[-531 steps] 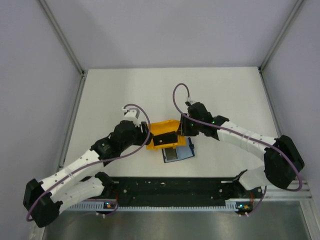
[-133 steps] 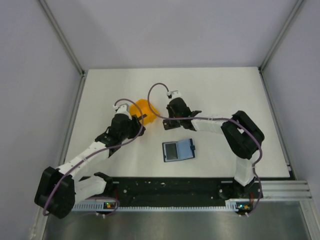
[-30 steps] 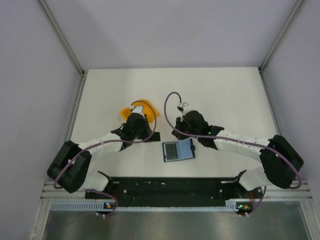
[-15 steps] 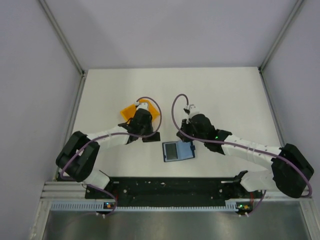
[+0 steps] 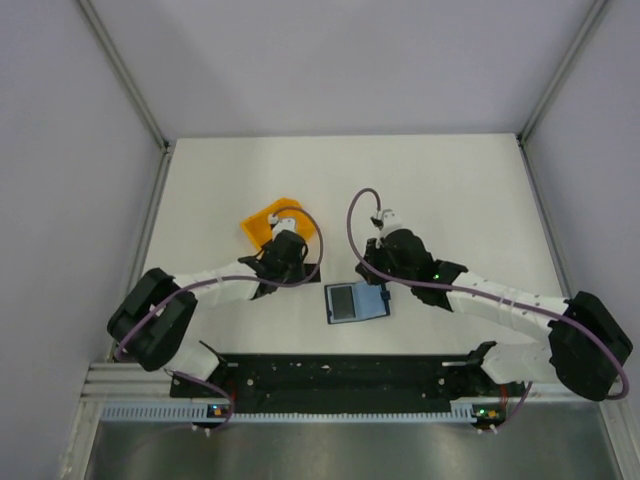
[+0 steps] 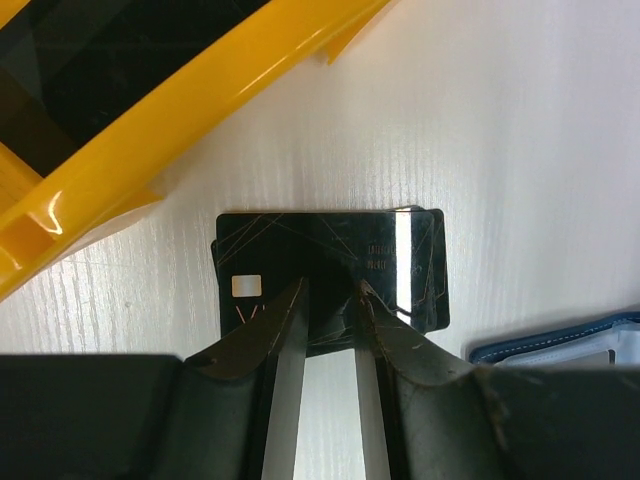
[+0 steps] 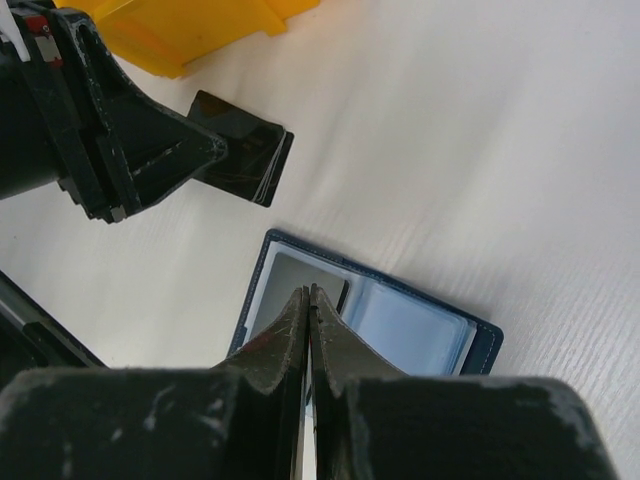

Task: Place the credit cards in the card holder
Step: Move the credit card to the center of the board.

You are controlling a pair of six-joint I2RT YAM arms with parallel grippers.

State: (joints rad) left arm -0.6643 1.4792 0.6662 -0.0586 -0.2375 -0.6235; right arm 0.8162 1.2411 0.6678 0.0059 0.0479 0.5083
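Left tool (image 6: 328, 290) first: its jaws stand partly apart, tips down on the near edge of the credit cards (image 6: 300, 245), and table shows through the gap between them. Pressing, or only touching? I cannot tell, but nothing is clamped. The two black cards sit stacked, a little askew, flat on the white table (image 6: 500, 120). Just beyond them, on the far left, the orange bin (image 6: 150, 130) lies tilted, close to the cards but not on them.

Over to the right tool (image 7: 308, 292): jaws together, nothing between them, poised over the card holder (image 7: 400, 325). The holder lies spread open on the table, pale blue lining up, dark pocket on its left half. From above, the cards lie just to the left of the holder, with a strip of bare table between.

So where does the job stand? The cards are out in the open and the holder is open, ready to take them. Neither card is in the pocket yet. By my reading both must be lifted or slid across and tucked in, so most of the work is ahead.
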